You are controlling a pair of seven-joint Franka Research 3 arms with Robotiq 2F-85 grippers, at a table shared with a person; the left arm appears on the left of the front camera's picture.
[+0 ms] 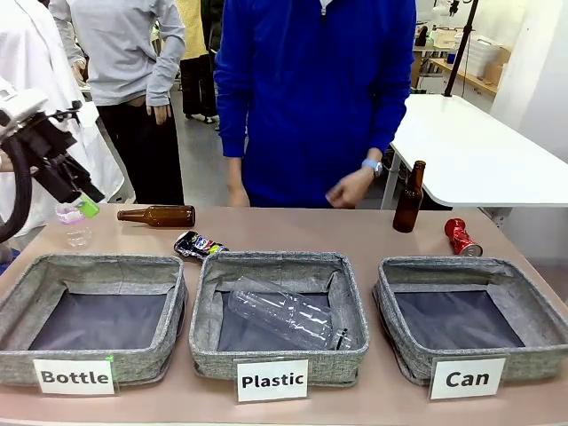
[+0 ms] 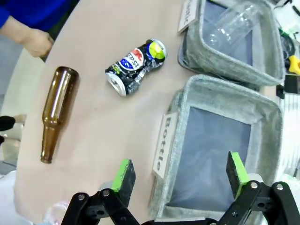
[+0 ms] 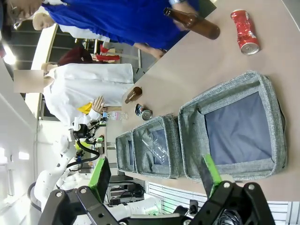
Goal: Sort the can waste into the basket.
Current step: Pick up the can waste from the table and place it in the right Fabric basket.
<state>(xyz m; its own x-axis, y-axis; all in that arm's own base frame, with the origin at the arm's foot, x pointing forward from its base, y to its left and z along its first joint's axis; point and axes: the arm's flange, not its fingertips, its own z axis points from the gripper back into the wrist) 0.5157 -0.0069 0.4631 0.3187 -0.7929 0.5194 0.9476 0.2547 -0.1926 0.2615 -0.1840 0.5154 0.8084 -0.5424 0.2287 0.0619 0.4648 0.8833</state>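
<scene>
No can is sorted yet: the dark can [image 1: 197,245] lies on the table [image 1: 293,226] well left of the empty basket [image 1: 417,266], the red can [image 1: 461,237] just behind it. Both the left gripper [image 2: 180,171] and right gripper [image 3: 155,172] hang open and empty; next, I reckon, one must drop over a can.

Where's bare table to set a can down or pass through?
Widest bare strip: behind the Plastic basket, between the crushed dark can and the upright brown bottle. Crowded: far-left corner, with lying brown bottle and left gripper.
</scene>
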